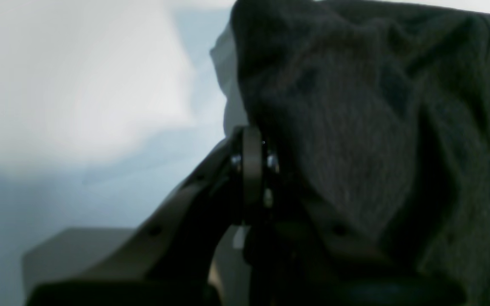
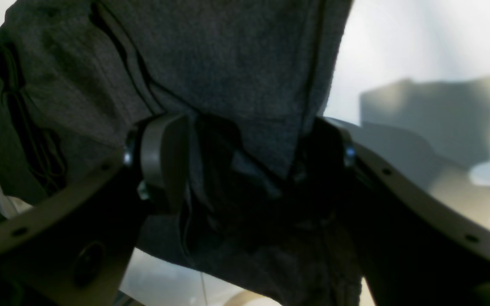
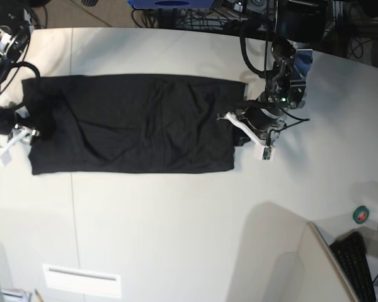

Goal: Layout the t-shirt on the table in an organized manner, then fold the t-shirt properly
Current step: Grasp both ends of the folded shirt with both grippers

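Already we have the shirt (image 3: 132, 123) folded into a long band on the surface (image 3: 176, 226). Our left jaws (image 3: 239, 123) pinch one end, our right jaws (image 3: 26, 131) stand spread around the other; crosswise folds remain.

An off-white table (image 3: 176, 226) fills the frame, a black t-shirt (image 3: 132, 123) spread flat across its upper half, a small white plate (image 3: 82, 280) lower left.

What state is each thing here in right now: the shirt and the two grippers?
t-shirt: lying flat on the table as a long folded band.
left gripper: shut on the t-shirt's edge.
right gripper: open, cloth between its jaws.
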### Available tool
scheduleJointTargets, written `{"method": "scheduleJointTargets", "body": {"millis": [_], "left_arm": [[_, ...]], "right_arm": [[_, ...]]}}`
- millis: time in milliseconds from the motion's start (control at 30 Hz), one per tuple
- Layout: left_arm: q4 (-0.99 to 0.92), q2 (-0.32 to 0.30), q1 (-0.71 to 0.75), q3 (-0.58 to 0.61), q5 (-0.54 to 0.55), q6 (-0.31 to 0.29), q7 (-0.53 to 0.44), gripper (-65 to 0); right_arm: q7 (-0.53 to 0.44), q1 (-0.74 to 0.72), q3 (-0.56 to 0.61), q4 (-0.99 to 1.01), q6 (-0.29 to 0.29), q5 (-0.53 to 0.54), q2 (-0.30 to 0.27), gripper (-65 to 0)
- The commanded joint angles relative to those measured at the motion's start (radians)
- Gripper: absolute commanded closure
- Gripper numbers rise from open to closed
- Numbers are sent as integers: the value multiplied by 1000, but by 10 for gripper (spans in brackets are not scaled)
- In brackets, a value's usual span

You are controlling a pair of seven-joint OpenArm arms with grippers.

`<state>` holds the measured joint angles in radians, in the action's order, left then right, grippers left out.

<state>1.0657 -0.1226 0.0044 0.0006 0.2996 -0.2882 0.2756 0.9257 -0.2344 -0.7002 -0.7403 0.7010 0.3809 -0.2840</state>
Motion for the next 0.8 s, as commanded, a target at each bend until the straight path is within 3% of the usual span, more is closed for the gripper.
{"method": "scheduleJointTargets", "body": {"millis": [0, 467, 567, 767], "left_arm": [[0, -5, -11, 2, -12, 7, 26, 0], [-3, 8, -22, -7, -12, 7, 26, 0], [1, 7, -16, -7, -12, 7, 26, 0], [1, 5, -14, -9, -10, 7, 26, 0]], "right_arm": [[43, 2, 3, 3, -3, -40, 6, -405], [95, 2, 9, -2, -3, -41, 33, -404], [89, 2, 84, -2, -3, -41, 36, -402], [62, 2, 103, 1, -3, -40, 41, -317]]}}
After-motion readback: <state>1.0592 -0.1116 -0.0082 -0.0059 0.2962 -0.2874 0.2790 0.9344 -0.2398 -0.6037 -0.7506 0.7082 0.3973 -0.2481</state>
